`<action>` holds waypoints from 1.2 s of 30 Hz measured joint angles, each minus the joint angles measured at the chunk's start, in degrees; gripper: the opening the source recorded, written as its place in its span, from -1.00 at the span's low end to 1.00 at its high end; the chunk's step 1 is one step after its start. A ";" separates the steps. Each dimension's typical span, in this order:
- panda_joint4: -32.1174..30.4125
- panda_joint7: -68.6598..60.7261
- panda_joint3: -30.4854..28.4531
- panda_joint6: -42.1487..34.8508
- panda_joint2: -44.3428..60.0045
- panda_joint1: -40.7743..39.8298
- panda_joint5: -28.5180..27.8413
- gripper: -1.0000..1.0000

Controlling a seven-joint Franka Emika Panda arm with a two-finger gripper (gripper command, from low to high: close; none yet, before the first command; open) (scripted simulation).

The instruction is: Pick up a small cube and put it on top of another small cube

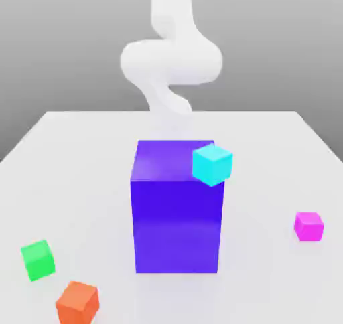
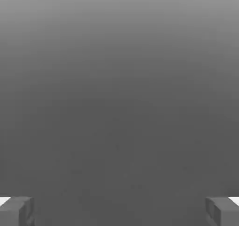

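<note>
The gripper (image 2: 119, 211) is spread wide and empty, its two grey fingertips (image 2: 16, 211) far apart in the hand view. The small bright magenta-pink cube (image 1: 309, 225) sits on the white table (image 1: 80, 155) at the exterior view's right; the small bright green cube (image 1: 37, 260) lies well apart at the near left. Between them stands the tall glossy purple block (image 1: 177, 209) with a cyan cube (image 1: 212, 164) at its top corner — a low carry across could strike either. The orange cube (image 1: 78, 302) near the green one risks a wrong placement.
</note>
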 joint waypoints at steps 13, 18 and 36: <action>-11.69 24.87 20.86 15.24 26.48 5.19 0.82 0.00; -16.12 38.55 27.38 21.01 37.53 9.16 -4.82 0.00; -16.77 66.57 11.22 34.92 61.21 28.75 -29.75 -1.00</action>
